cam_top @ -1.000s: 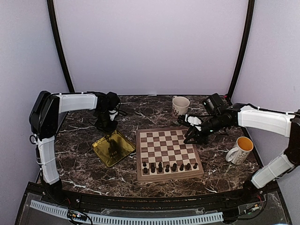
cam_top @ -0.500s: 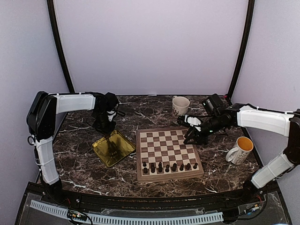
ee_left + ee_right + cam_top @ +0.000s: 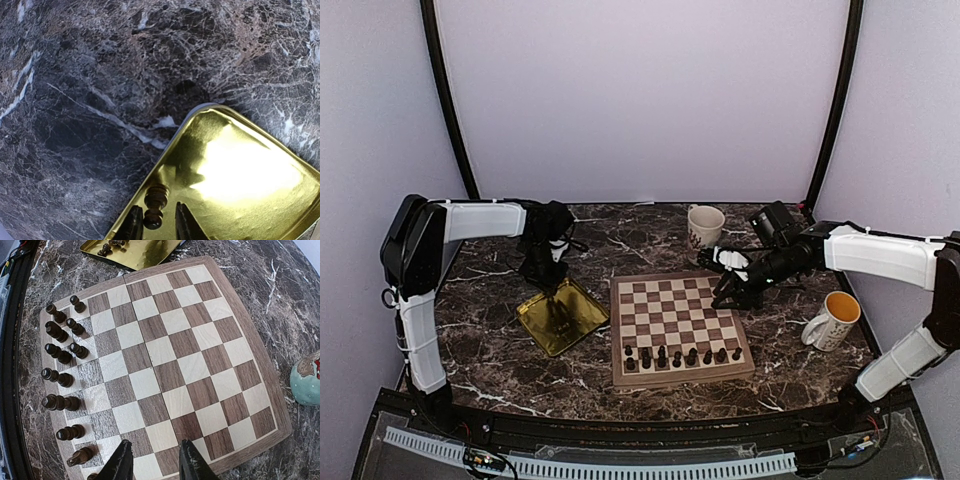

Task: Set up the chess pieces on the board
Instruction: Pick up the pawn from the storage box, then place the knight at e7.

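The chequered wooden board (image 3: 678, 316) lies mid-table; it also shows in the right wrist view (image 3: 170, 360). Several dark chess pieces (image 3: 677, 355) stand along its near rows, seen too in the right wrist view (image 3: 62, 355). My left gripper (image 3: 155, 225) is open, low over the gold tray (image 3: 240, 175), its fingers either side of a dark piece (image 3: 154, 205) lying near the tray's edge. The left gripper shows in the top view (image 3: 548, 274) above the tray (image 3: 560, 315). My right gripper (image 3: 152, 460) is open and empty above the board's right edge (image 3: 732, 292).
A cream mug (image 3: 705, 225) stands behind the board. A white mug with a yellow inside (image 3: 834, 320) stands at the right. A round teal object (image 3: 307, 380) sits just off the board. More dark pieces (image 3: 111, 246) lie in the tray.
The left arm has shifted slightly over the tray. The right arm has barely moved.
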You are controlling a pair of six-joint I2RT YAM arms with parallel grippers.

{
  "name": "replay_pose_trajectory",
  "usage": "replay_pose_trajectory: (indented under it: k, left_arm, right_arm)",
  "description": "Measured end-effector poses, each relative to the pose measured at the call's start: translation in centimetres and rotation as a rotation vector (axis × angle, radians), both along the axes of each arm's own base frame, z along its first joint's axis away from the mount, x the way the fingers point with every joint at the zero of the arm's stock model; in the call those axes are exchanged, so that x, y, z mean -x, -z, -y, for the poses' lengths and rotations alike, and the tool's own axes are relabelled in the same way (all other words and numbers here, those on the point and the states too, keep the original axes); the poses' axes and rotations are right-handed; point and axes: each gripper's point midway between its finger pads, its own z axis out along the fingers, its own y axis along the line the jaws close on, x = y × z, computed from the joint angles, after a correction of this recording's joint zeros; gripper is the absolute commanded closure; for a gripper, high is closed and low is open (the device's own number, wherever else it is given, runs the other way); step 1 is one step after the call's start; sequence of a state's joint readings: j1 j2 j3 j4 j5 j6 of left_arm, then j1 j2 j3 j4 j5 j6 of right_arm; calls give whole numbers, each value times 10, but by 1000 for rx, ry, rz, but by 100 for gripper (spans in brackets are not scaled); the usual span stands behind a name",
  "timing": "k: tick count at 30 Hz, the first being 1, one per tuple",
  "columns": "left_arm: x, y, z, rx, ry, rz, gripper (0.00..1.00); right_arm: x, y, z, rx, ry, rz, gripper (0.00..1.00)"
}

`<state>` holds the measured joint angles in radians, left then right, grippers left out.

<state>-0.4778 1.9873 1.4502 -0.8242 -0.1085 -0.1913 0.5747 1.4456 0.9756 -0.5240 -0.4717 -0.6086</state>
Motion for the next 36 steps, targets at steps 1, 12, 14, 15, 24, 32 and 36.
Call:
replay_pose_trajectory:
  k: [1,12,14,15,24,32,36]
  left_arm:
    - [0,0,0,0,0,0,77]
    - [3,6,6,13,11,-16,95]
    - [4,4,10,13,24,-13,97]
    - [4,3,13,14,31,-11,97]
    - [14,-29,66,31,177,30,97]
    - [29,-83,145,207,347,99,96]
    - [36,-116,185,309,432,139,95]
  right_arm:
    - [0,0,0,0,0,0,68]
    - [0,3,0,7,0,-9,68]
    - [0,3,0,6,0,-9,68]
    - [0,4,0,7,0,-10,68]
    - [1,4,0,6,-2,-15,68]
    - [-2,3,5,6,18,-17,68]
    - [-13,-8,20,-2,77,-1,66]
